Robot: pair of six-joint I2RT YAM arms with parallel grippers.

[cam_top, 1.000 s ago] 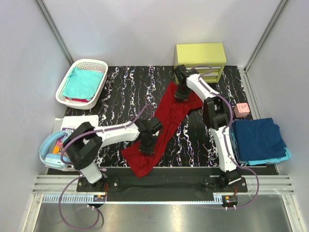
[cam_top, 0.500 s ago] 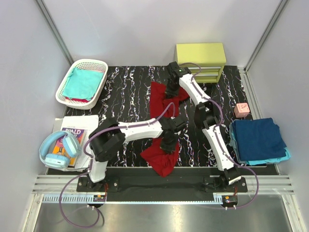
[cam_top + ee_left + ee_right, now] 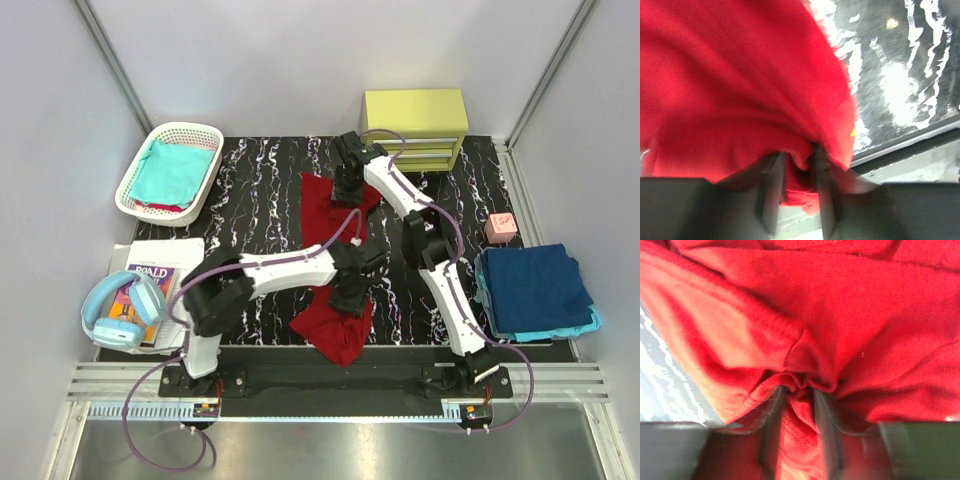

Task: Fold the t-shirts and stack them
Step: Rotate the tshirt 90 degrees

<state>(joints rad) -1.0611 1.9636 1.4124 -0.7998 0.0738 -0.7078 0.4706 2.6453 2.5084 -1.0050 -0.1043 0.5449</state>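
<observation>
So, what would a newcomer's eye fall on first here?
The red shirt lying along the mat, with the left hand on its near end and the right hand on its far end, cloth bunched between the fingers. Then the navy shirt at the right edge.

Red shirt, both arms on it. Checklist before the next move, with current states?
1. Left gripper grip on the dark red cloth t-shirt: cloth bunched between its fingers, clamped or loose: cannot tell.
2. Right gripper grip: same bunching: cannot tell.
3. Shirt lying flat: not ok, rumpled, near end heaped.
4. Shirt fully on the black marbled table: near end at the front edge, overhang: cannot tell.
5. Stack, folded navy t-shirt on light blue t-shirt: ok, tidy.
</observation>
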